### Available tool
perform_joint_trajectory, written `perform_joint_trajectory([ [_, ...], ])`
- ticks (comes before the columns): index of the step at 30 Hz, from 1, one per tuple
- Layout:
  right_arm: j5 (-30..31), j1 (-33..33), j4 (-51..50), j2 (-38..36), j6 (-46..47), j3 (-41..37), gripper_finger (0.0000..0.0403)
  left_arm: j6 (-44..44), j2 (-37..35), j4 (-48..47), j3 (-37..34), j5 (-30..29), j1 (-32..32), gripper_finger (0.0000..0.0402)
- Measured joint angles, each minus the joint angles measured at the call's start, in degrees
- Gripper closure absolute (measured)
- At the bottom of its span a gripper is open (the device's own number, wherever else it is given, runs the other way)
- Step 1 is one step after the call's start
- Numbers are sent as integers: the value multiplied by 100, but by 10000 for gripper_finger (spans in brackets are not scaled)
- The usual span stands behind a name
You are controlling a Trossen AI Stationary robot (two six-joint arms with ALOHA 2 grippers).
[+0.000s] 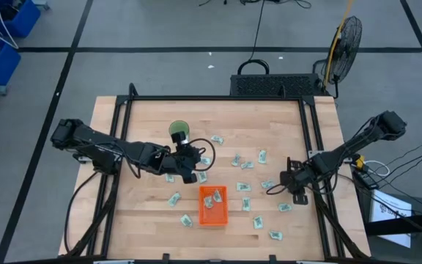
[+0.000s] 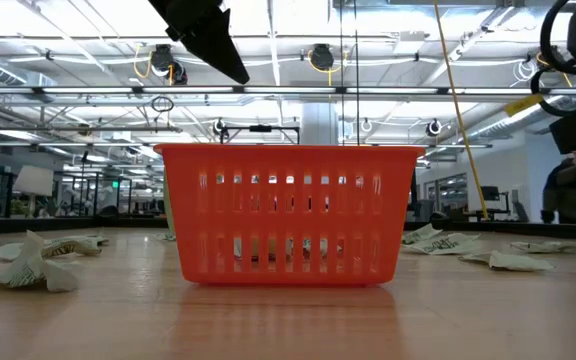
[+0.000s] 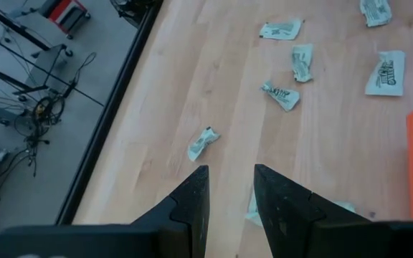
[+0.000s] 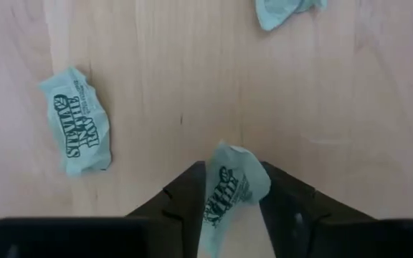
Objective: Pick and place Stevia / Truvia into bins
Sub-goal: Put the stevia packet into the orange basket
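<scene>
Several pale green Stevia sachets lie scattered flat on the wooden table. The orange bin stands near the table's front middle, with a few sachets inside. Over the table's right part, my right gripper points steeply down, its fingers either side of one sachet. My left gripper hovers open just behind the bin's far left corner, tilted down, with nothing between its fingers. Another sachet peeks out beneath them. My right gripper has one sachet between its two fingers, coming from above and pointing down. The sachet's long edges meet both fingers' inner faces and the paper bulges up between them. Its far end still rests on the table.
A green round object stands behind my left gripper. Loose sachets lie close around my right gripper. Black frame rails run along the table's left, right and far sides. In the low view the bin fills the middle.
</scene>
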Motion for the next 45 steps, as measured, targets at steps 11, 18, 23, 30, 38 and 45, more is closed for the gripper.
perform_joint_trajectory([
  [11,371,-12,334,-468,-35,216,394,24,-7,-164,0,-354,-22,284],
  [18,1181,-50,3077,-780,-1862,555,400,139,-110,-194,2,-940,-44,284],
  [23,2088,-352,5706,-654,-3768,570,394,72,-286,-150,2,-1733,-59,284],
  [30,783,-1138,8572,917,-4634,573,400,-644,-603,-128,4,-2905,-94,284],
  [38,502,-1540,9569,3495,-3744,1114,401,-768,-654,-76,4,-2589,-92,284],
  [45,-847,-1551,8126,4180,-3765,2197,399,-1094,-649,-140,4,-2394,-106,284],
])
